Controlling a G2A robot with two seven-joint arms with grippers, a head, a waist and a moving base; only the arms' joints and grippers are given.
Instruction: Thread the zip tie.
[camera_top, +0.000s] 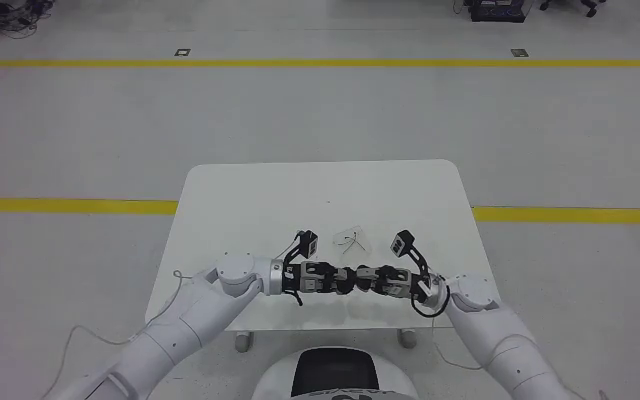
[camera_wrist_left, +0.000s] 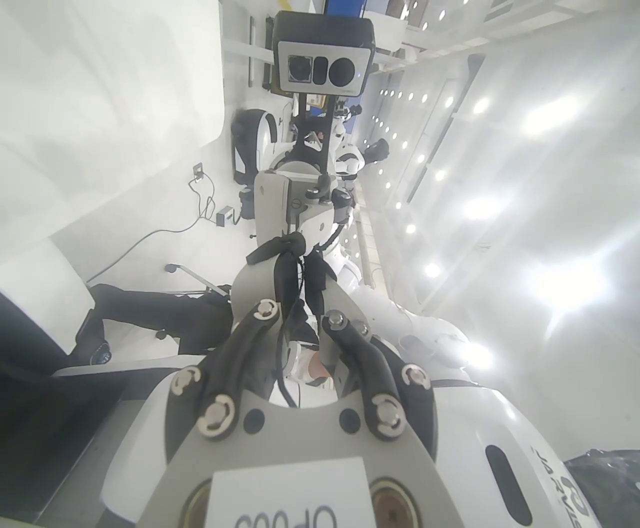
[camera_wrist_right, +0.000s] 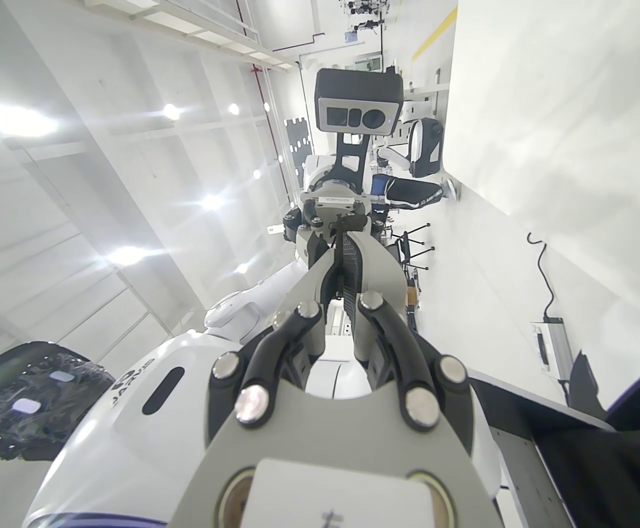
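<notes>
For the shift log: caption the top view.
Left gripper and right gripper meet over the table, both clamping the zip tie.

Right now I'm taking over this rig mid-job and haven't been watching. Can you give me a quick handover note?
Left claw: shut, pinching a black part of the zip tie.
Right claw: shut on the tie's thin black strip.
Position: both claws meet tip to tip above the near edge of the table. Some thin loose strands lie on the table beyond them.
Done: the tie is off the table and held from both sides.
Left: whether the tail has entered the head is too small to tell. Check that, then probably feed it in and pull it through.
</notes>
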